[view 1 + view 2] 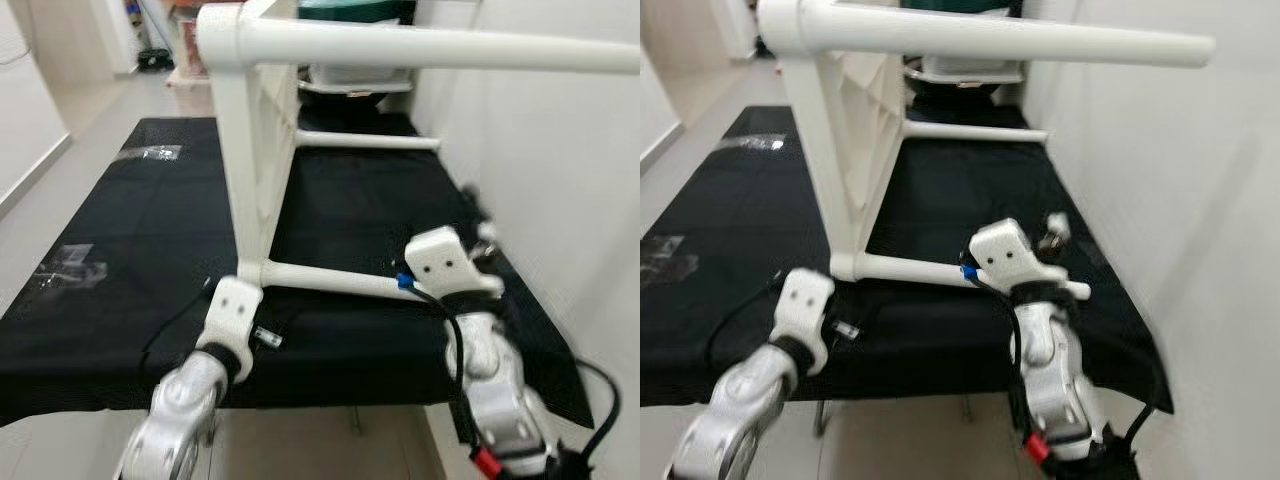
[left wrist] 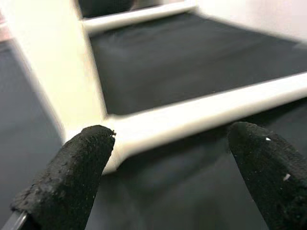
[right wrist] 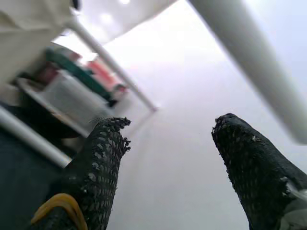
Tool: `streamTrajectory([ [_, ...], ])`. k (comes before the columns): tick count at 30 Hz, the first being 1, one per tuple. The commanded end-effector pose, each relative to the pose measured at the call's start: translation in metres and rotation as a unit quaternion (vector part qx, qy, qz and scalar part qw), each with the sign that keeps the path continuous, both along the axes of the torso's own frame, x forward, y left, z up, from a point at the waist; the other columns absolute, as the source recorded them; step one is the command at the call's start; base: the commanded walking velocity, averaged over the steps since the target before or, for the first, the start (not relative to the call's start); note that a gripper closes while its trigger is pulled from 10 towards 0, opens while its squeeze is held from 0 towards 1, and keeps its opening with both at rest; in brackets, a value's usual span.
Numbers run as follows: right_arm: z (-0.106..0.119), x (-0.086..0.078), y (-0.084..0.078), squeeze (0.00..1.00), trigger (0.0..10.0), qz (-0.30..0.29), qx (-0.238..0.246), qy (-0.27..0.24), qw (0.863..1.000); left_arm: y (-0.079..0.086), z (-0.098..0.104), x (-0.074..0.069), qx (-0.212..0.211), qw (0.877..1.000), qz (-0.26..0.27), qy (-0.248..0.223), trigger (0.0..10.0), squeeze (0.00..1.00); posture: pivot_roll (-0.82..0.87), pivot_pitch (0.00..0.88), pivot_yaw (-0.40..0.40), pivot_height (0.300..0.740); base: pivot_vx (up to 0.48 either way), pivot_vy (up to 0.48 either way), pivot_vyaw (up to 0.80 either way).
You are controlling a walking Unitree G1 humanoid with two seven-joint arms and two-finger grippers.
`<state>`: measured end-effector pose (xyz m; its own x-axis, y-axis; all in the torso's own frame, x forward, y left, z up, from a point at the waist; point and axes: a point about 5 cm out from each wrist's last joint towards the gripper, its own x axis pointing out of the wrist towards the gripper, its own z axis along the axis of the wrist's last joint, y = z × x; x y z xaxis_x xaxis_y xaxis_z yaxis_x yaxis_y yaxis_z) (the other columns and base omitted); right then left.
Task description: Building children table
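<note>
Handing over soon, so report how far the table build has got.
Done: the white table lies on its side on the black cloth with legs already fitted. In hand: the left gripper, open, faces the lowest leg; the right gripper, open, points up past it. Left: turning it upright. Fasteners cannot be judged.

Table frame [image 1: 255, 170]: lies tipped on the counter [image 1: 120, 300], legs pointing right toward the wall [image 1: 560, 150].
Left end effector [image 2: 168, 158]: near the counter's front edge, just before the frame's lower leg [image 1: 330, 281].
Right end effector [image 3: 168, 158]: right of it, near that leg's end.
Bins [image 1: 355, 75]: behind the counter.
</note>
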<state>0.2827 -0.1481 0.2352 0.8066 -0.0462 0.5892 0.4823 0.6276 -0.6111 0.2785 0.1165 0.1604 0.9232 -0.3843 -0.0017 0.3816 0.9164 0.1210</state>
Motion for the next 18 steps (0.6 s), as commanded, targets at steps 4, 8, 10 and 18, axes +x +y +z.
streamTrajectory([
  [4, 0.003, -0.002, -0.002, 0.0, 10.0, -0.036, -0.005, -0.017, 0.999, -0.005, -0.003, 0.008, -0.015, 0.999, -0.032, 0.013, 10.0, 0.0, 0.07, 0.12, -0.042, 0.74, 0.0, 0.0, 0.0],
  [8, 0.007, -0.004, -0.003, 0.0, 10.0, -0.059, -0.032, -0.033, 0.997, -0.011, -0.002, 0.011, -0.023, 0.998, -0.052, 0.015, 10.0, 0.0, 0.07, 0.135, -0.038, 0.74, 0.0, 0.0, 0.0],
  [10, 0.015, -0.003, -0.004, 0.0, 10.0, -0.079, -0.055, -0.056, 0.994, -0.017, -0.001, 0.017, -0.026, 0.998, -0.06, 0.012, 10.0, 0.0, 0.07, 0.147, -0.038, 0.74, 0.0, 0.0, 0.0],
  [18, 0.029, 0.009, -0.005, 1.0, 10.0, -0.092, -0.055, -0.084, 0.991, -0.021, 0.004, 0.033, -0.019, 0.998, -0.063, -0.004, 10.0, 0.0, 0.07, 0.161, -0.034, 0.74, 0.0, 0.0, 0.0],
])
